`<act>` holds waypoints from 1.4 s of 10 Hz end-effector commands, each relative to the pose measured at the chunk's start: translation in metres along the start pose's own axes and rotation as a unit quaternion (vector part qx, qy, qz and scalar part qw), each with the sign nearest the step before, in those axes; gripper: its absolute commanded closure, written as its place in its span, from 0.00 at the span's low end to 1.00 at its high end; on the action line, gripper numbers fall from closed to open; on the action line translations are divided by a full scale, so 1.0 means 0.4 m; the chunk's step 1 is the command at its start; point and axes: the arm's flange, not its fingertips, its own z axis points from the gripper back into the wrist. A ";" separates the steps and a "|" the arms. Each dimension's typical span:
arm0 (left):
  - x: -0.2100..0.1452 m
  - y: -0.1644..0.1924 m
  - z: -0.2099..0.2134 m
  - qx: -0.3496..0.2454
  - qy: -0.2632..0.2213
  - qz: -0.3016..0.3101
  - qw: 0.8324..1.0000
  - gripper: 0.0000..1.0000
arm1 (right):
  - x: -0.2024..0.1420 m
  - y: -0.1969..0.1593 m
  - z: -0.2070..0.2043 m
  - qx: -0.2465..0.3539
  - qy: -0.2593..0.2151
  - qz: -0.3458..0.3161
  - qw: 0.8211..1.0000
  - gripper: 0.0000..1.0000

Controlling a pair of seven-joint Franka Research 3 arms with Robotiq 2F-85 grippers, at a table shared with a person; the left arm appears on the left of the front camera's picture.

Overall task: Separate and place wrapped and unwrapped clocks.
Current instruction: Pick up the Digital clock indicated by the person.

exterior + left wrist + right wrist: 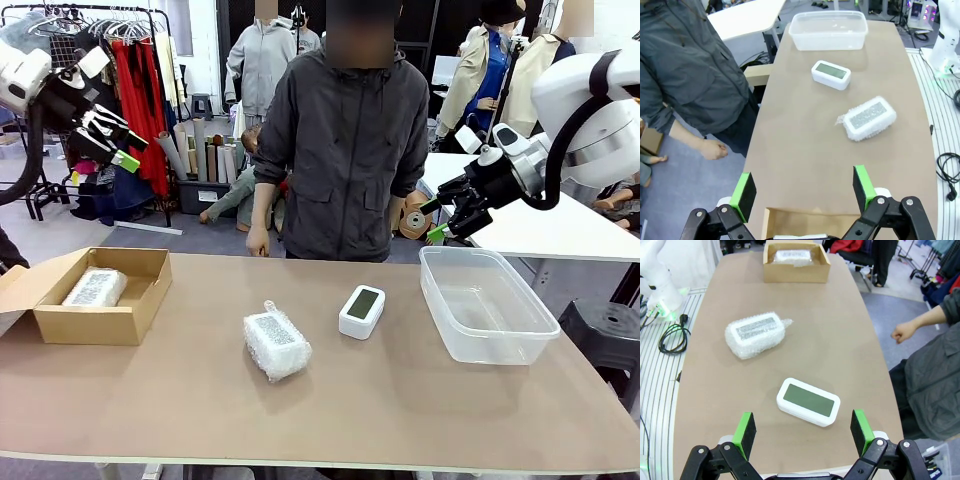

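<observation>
We find both tools raised clear of the tabletop (400, 410); the left tool (804, 190) stands wide and empty over the cardboard box (140, 312); the right tool (802, 430) stands wide and empty, looking down on the bare clock (361, 311). The boxed wrapped clock (95, 288) lies inside the cardboard box; the loose wrapped clock (276, 345) lies on the open tabletop, near the bare clock but not touching it; the clear tub (520, 335) stands empty on the right arm's side. We judge three hazards: the bubble wrap is soft and may yield or slide between the pads, so a shallow grip could drop the bundle; the bare clock has a smooth rounded housing that may slip out of an off-centre pinch; both items lie mid-table, so simultaneous reaches could bring the arms into collision.
</observation>
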 end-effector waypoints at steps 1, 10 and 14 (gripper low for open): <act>0.002 0.001 0.002 0.002 -0.004 -0.006 1.000 0.00 | 0.002 0.001 0.004 -0.004 0.002 0.004 1.000 0.00; 0.002 0.001 0.002 0.002 -0.004 -0.006 1.000 0.00 | 0.002 0.001 0.004 -0.004 0.002 0.004 1.000 0.00; 0.002 0.001 0.002 0.002 -0.004 -0.006 1.000 0.00 | 0.002 0.001 0.004 -0.004 0.002 0.004 1.000 0.00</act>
